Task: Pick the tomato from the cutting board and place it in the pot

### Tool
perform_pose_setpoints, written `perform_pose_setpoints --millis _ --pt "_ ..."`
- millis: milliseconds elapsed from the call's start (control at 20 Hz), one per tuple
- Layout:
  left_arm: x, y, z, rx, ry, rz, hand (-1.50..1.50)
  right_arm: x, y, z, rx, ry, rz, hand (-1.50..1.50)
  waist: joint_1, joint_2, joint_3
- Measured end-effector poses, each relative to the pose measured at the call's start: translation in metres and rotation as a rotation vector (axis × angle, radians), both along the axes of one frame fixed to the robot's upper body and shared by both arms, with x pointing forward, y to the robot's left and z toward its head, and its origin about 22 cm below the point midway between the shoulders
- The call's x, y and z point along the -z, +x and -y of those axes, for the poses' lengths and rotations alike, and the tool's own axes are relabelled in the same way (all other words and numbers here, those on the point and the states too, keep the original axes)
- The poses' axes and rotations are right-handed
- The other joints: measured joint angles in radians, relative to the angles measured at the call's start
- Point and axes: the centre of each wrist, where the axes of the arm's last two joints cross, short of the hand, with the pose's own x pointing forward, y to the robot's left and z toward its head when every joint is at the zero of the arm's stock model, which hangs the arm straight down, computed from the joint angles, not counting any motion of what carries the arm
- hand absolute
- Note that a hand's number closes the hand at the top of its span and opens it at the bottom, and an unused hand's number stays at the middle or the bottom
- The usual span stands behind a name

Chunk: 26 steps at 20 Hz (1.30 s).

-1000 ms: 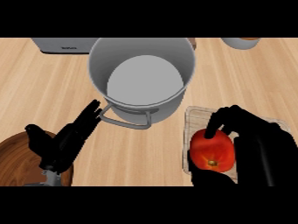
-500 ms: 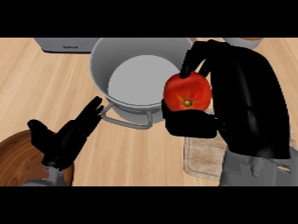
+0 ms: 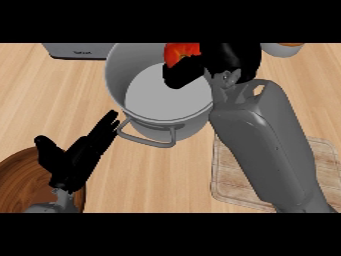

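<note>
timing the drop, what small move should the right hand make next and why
Probably bring the right hand a little nearer and lower: its fingers curl round the tomato, which hangs at the far rim of the pot, not yet over its middle.

Grey forearms (image 3: pixel 265 145) w/ blk robot hands (image 3: pixel 75 159)

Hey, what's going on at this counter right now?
The right robot hand grips the tomato and holds it over the far side of the pot, not yet released. The cutting board lies on the counter under that forearm. The left robot hand rests open near the pot's handle.
</note>
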Motion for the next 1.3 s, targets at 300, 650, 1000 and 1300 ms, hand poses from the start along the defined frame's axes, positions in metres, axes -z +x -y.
perform_pose_setpoints --millis 300,650,1000,1300 --pt "-0.006 0.007 0.002 0.012 -0.003 0.010 0.00 0.020 0.045 -0.021 -0.016 -0.006 -0.018 1.50 0.011 0.004 0.000" --pt "-0.009 0.009 0.011 0.038 -0.003 0.018 0.00 0.059 0.080 -0.028 -0.021 0.037 -0.014 1.50 0.040 0.013 0.000" --pt "-0.009 0.011 0.017 0.075 0.003 0.025 0.00 0.086 0.097 -0.028 -0.025 0.073 -0.071 1.50 0.074 0.022 -0.001" --pt "-0.009 0.014 0.024 0.102 0.001 0.035 0.00 0.101 0.104 -0.015 0.023 0.288 -0.103 -1.50 0.106 0.033 0.000"
